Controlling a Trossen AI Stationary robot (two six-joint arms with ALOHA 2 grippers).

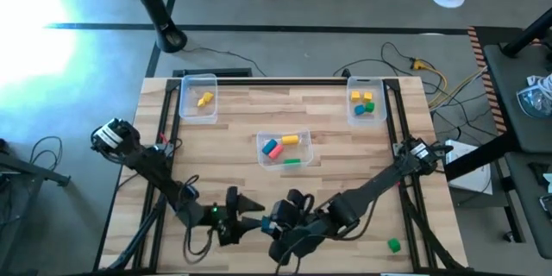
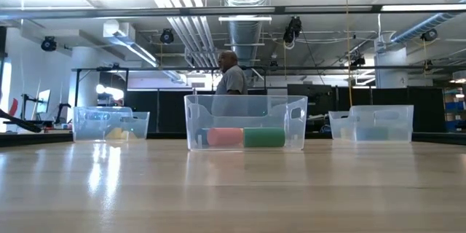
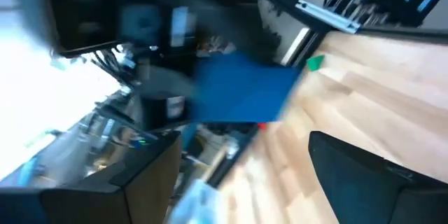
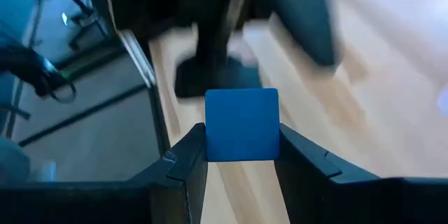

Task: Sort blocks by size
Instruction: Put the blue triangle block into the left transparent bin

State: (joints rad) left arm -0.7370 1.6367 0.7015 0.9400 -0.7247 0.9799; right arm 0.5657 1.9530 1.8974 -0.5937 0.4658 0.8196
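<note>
High view: both arms meet at the table's near edge. Right gripper (image 4: 241,155) is clamped on a blue block (image 4: 242,124), both finger faces pressed flat on its sides; the right wrist view shows this clearly. Left gripper (image 1: 250,205) sits just beside it, pointing at the right gripper, fingers apart with nothing between them. In the left wrist view the blue block (image 3: 241,94) shows blurred just ahead of the left fingers (image 3: 364,178).

A lone green block (image 1: 394,245) lies on the wooden table (image 1: 345,164) near the near right corner, well apart from the bins.

Mid-table: clear center bin (image 1: 285,150) holds a blue, a red/pink, a yellow and a green elongated piece. In the low view the pink (image 2: 225,137) and green (image 2: 263,137) pieces lie side by side in it.

Far left corner: clear left bin (image 1: 198,97) with two yellow pieces (image 1: 204,99). Far right corner: clear right bin (image 1: 366,100) with several small yellow, green and blue blocks.

Beyond the table, a person (image 2: 232,80) stands in the room behind the center bin. No readable writing or labels anywhere.
</note>
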